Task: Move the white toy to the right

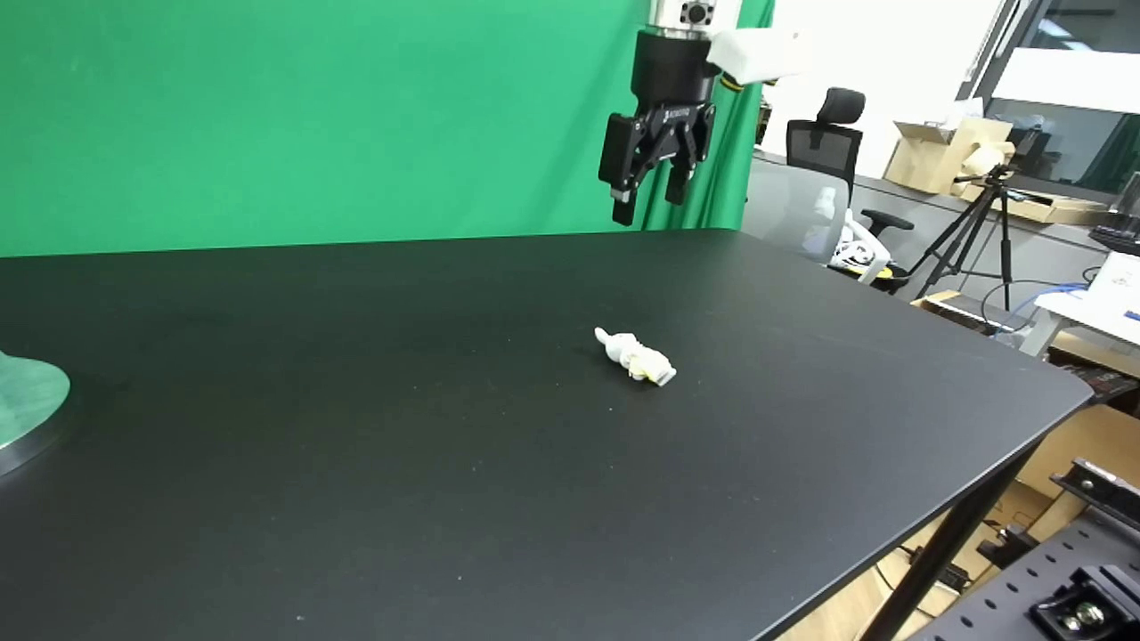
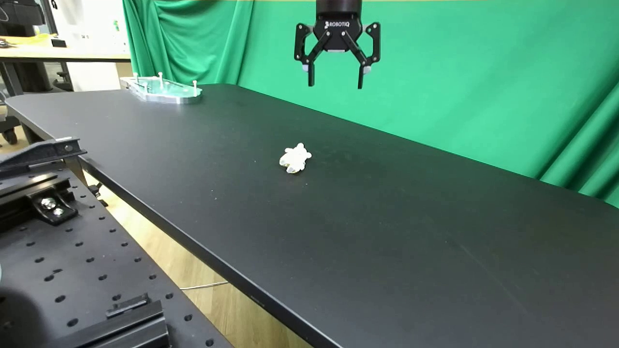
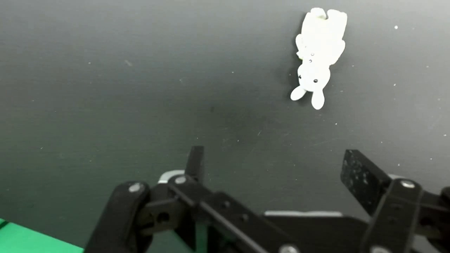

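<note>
The white toy is a small bunny-like figure with two ears, lying flat on the black table. It shows in both exterior views (image 1: 637, 358) (image 2: 296, 158) and in the upper right of the wrist view (image 3: 320, 49), its ears pointing toward the gripper side of the picture. My gripper (image 1: 650, 198) hangs well above the table in both exterior views (image 2: 336, 83), toward the green curtain from the toy. Its fingers are wide apart with nothing between them, as the wrist view (image 3: 274, 158) also shows. The gripper and the toy are apart.
The black table (image 1: 401, 499) (image 2: 411, 251) has a green curtain (image 1: 312, 116) behind it. A pale green plate with posts (image 2: 164, 92) sits at the table's far end. A greenish round-edged thing (image 1: 31, 396) is cut off at the left. A perforated metal platform (image 2: 96, 270) stands beside the table edge.
</note>
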Available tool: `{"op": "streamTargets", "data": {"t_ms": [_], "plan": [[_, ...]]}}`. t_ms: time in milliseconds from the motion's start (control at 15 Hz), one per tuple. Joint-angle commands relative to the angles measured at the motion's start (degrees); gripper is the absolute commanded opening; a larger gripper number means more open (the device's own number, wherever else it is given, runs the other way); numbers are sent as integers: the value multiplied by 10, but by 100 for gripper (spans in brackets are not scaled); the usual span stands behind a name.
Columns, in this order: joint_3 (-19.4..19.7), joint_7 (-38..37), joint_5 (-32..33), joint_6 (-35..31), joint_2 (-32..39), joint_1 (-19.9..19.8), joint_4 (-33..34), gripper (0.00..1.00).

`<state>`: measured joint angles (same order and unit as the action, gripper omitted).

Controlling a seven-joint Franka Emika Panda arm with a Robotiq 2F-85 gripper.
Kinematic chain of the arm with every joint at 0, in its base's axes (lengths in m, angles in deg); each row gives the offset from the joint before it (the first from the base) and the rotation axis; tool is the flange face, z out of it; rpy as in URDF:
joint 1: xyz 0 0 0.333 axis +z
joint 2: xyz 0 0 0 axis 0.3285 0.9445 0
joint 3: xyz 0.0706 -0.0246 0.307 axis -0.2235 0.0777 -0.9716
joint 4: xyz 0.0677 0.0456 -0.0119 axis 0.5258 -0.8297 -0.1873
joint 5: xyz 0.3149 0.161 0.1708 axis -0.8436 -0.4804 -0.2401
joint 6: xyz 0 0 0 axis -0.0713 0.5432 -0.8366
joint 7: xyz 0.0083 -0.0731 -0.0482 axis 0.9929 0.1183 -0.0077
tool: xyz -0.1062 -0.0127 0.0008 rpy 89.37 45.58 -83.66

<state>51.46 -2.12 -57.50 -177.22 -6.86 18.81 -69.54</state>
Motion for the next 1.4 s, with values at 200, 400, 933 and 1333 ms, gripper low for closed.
{"op": "streamTargets", "data": {"t_ms": [200, 400, 933, 1333], "plan": [[-22, 89, -132, -74, 87, -34, 8, 100], [-41, 123, -163, -73, 118, -51, 22, 100], [-73, 149, -171, -42, 180, -74, 59, 100], [-76, 153, -167, -11, 207, -77, 80, 68]]}}
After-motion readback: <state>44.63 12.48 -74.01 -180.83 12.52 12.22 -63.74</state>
